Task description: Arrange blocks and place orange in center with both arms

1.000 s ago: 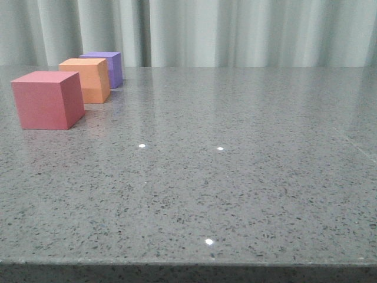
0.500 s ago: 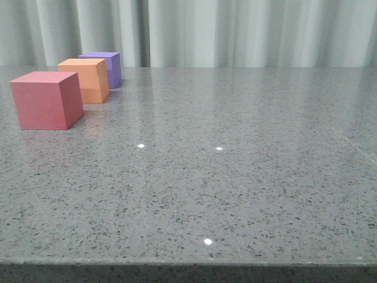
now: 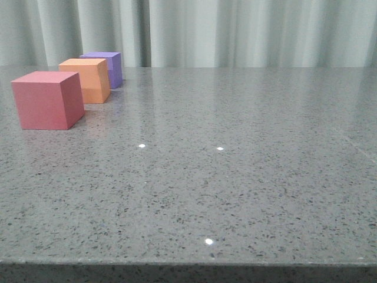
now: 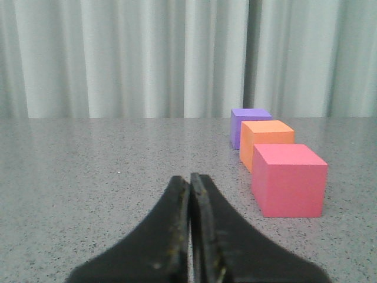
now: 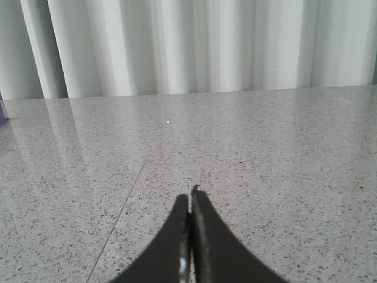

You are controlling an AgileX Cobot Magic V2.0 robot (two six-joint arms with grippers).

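Front cam: we see 3 cubes in a row on the grey speckled worktop (image 3: 235,177), all in the far-left area, roughly 10–11 o'clock from worktop centre. Nearest is the pinkish-red cube (image 3: 47,99), behind it the orange cube (image 3: 86,79), and furthest back the purple cube (image 3: 107,68), close to the pale curtain (image 3: 247,32) at the far edge. Orange sits between the other two, so it's the middle one of the row. Gaps: orange and purple overlap in our view, can't tell if touching; pink and orange overlap too, w/ no worktop showing between them, so can't tell there either. All 3 upright, flat on the worktop, faces approx aligned. Neither arm shows in the front cam. Left wrist cam: left gripper (image 4: 190,175) has its jaws pressed together, nothing between them, tips low over bare worktop. The same row sits at approx 1–2 o'clock from the tips, pink closest, then orange, then purple, none in contact w/ the jaws. Right wrist cam: right gripper (image 5: 191,194) also has jaws closed on nothing, tips over bare worktop. Only a purple sliver at the frame edge, at approx 10 o'clock from the tips, prob the purple cube but too little visible for us to confirm. A faint seam line (image 5: 121,218) runs across the worktop near the right jaws. Few small light glints on the worktop surface.
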